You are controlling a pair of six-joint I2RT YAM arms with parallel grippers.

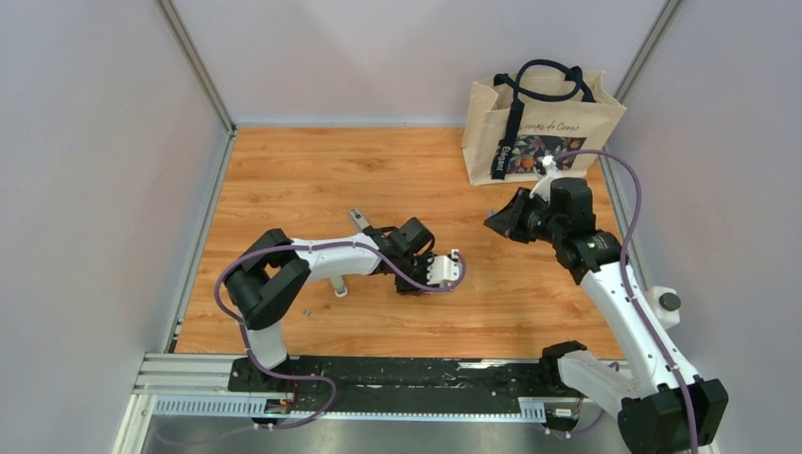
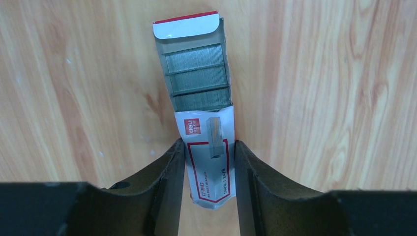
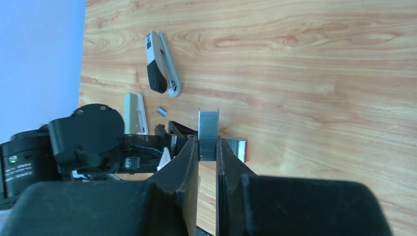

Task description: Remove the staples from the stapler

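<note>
Over the tabletop (image 1: pixel 312 170): left claw (image 2: pixel 209 148) tight on "deli" box (image 2: pixel 204 129), right claw (image 3: pixel 207 147) on staples (image 3: pixel 208 127)

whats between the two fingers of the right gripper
A strip of staples, pinched in the right gripper with its far end poking out. The right wrist view shows it.

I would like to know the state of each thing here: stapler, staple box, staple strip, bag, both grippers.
stapler: lying on the table, hinged slightly apart, ungripped.
staple box: tray slid out, staples showing.
staple strip: pinched at its lower end.
left gripper: shut on the staple box.
right gripper: shut on the staple strip.
tote bag: standing upright.
</note>
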